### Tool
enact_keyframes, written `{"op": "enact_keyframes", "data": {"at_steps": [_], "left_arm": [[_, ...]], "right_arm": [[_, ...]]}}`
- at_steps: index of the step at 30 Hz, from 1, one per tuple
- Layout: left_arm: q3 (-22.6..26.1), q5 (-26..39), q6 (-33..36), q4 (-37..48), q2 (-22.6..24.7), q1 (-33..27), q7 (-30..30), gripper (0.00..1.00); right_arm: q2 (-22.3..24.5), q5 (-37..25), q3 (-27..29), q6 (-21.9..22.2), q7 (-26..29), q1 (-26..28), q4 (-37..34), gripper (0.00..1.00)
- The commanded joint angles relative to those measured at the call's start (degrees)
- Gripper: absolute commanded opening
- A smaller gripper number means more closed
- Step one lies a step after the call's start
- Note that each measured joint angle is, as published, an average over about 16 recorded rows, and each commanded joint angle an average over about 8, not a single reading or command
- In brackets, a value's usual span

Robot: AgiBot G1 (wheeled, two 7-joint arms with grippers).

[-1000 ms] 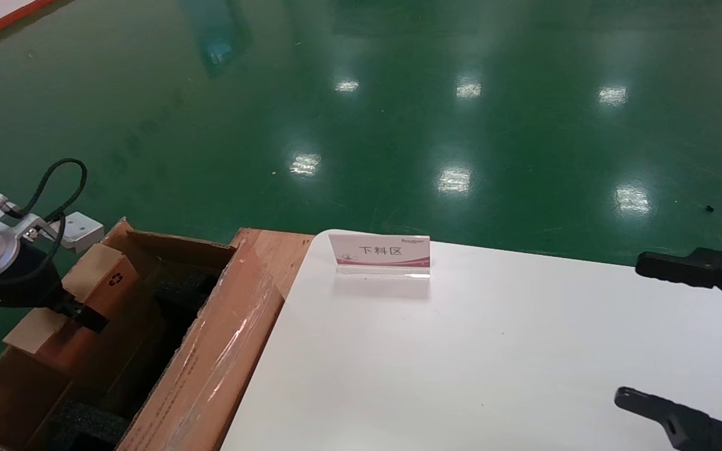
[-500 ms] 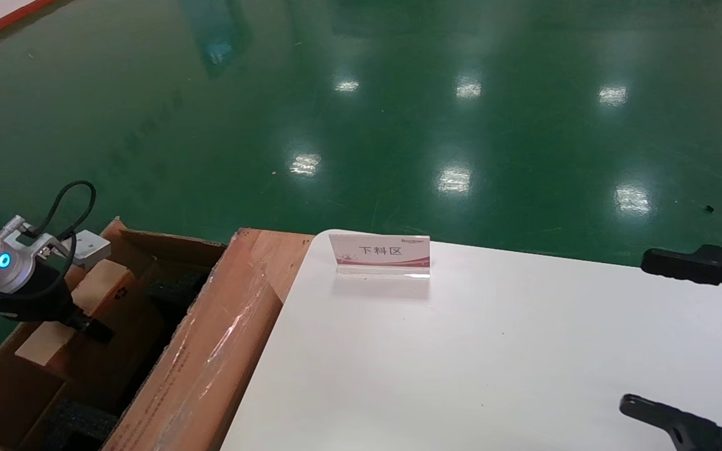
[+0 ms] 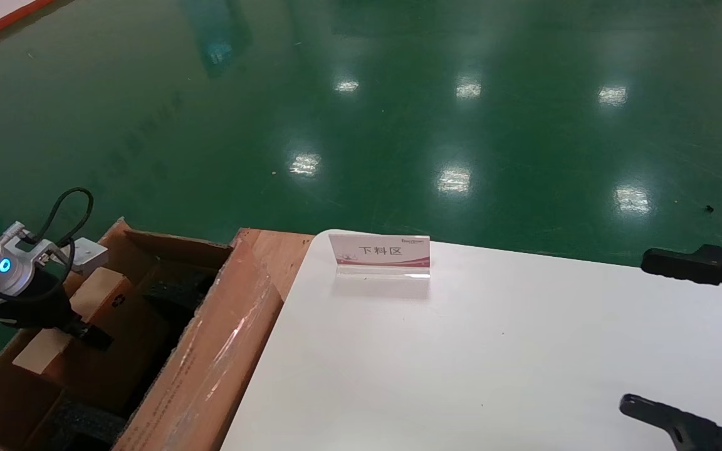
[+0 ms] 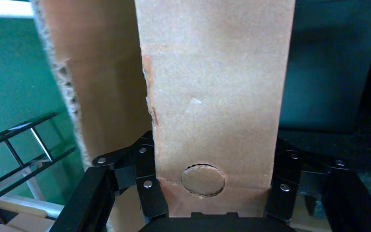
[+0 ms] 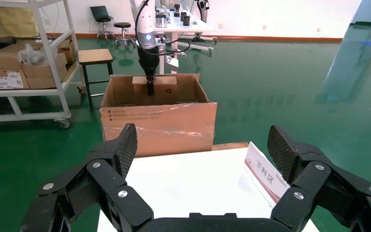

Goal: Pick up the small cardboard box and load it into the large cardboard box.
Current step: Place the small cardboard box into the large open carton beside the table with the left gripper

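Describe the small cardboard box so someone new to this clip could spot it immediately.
Beside the white table, on the robot's left, stands the large cardboard box, open, with a glossy taped flap. Inside its opening, the left gripper is letting go of the small cardboard box: a flat, plain brown box with a pale narrow edge and a small black recycling symbol.

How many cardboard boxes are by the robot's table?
2. The large cardboard box sits on a wooden stand beside the white table. The small cardboard box is being let go inside it by the left hand. More boxes sit on a far shelf.
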Motion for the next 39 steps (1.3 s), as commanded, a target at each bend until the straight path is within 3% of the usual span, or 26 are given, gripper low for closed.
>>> {"op": "enact_keyframes", "data": {"at_steps": [1,22,28,39], "left_arm": [[0.02,0.0,0.06,-0.07,-0.02,-0.06,-0.05,1.0],[-0.32,0.53,-0.27,-1.8,-0.26,-1.43,0.58,1.0],[-2.43,0.91,-1.89,-7.61,-2.17,-6.91,4.3,1.0],[-7.67,-0.06,-5.67,-24.14,-10.61,-18.14,10.76,1.0]], "right_arm": [[0.0,0.0,0.0,0.0,0.0,0.0,0.0,1.0],[0.0,0.0,0.01,0.0,-0.01,0.01,-0.01,1.0],[0.0,0.01,-0.01,-0.01,-0.02,0.02,-0.03,1.0],[0.01,0.03,-0.04,0.0,-0.04,0.03,-0.05,1.0]]}}
